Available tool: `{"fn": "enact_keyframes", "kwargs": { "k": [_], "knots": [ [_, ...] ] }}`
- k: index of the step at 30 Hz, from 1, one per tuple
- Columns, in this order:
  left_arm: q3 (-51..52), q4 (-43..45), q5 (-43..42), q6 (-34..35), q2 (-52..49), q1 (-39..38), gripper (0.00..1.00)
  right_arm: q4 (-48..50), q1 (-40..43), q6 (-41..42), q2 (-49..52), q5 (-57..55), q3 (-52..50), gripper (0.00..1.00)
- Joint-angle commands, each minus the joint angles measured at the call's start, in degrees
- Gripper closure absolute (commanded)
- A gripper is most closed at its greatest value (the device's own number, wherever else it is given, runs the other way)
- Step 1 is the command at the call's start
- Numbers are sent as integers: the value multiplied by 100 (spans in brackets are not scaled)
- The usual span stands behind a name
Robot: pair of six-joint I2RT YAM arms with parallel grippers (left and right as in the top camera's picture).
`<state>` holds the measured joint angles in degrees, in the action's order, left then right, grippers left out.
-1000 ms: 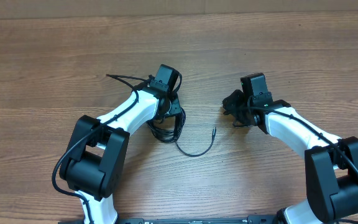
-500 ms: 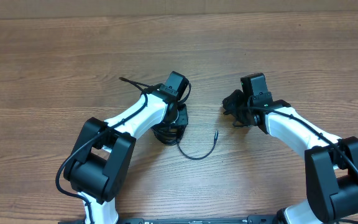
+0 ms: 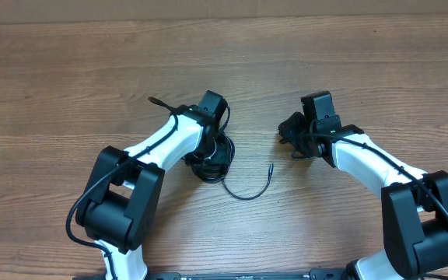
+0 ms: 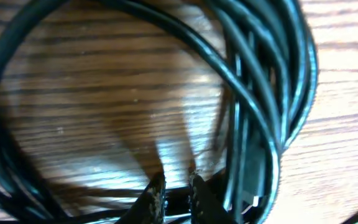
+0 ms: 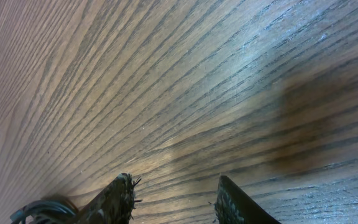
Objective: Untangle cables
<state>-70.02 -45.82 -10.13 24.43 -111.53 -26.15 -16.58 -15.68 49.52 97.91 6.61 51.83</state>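
Note:
A coil of thin black cables (image 3: 207, 171) lies on the wooden table under my left wrist. One free end (image 3: 249, 194) curves out to the right and ends in a small plug tip (image 3: 271, 166). My left gripper (image 3: 209, 154) points down into the coil. In the left wrist view the cable loops (image 4: 272, 93) ring my left gripper (image 4: 176, 190), whose fingertips (image 4: 156, 194) stand a narrow gap apart, with a strand crossing low behind them. My right gripper (image 5: 176, 199) is open over bare wood, holding nothing. A bit of black cable (image 5: 35, 211) shows beside its left finger.
The left arm's own thicker black wire (image 3: 160, 102) sticks out to the upper left of the wrist. The dark clump (image 3: 288, 127) at the right gripper's tip is its own fingers. Both arm bases stand at the near table edge, and wood grain spreads all around.
The left wrist swung right, then came back a little to the left. The coil and its free end shifted slightly right. The right arm has not moved.

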Motion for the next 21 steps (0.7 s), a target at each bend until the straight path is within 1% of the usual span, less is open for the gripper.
{"fn": "enact_keyframes", "kwargs": {
  "k": [1,2,3,4,5,9,12,15,21],
  "knots": [
    [85,-286,785,-837,-68,219,81,-2,-7,0,22,-55,-42,58],
    [87,-334,1165,-837,-68,243,81,-2,-7,0,22,-55,-42,58],
    [87,-367,1720,-835,-68,269,80,-2,-7,0,22,-55,-42,58],
    [87,-354,2052,-793,-68,280,80,-4,-7,0,22,-52,-42,58],
    [87,-297,2203,-748,-68,291,81,-2,-7,0,22,-52,-42,58],
    [90,415,2341,-776,-68,332,82,-9,-7,0,22,-52,-42,58],
    [90,848,2758,-774,-68,332,82,-39,-7,0,22,-52,-42,58],
    [90,1147,2992,-776,-68,332,83,-35,-7,0,22,-55,-42,58],
    [90,1711,3003,-817,-68,332,85,-20,-7,0,22,-55,-42,57]
  ]
}}
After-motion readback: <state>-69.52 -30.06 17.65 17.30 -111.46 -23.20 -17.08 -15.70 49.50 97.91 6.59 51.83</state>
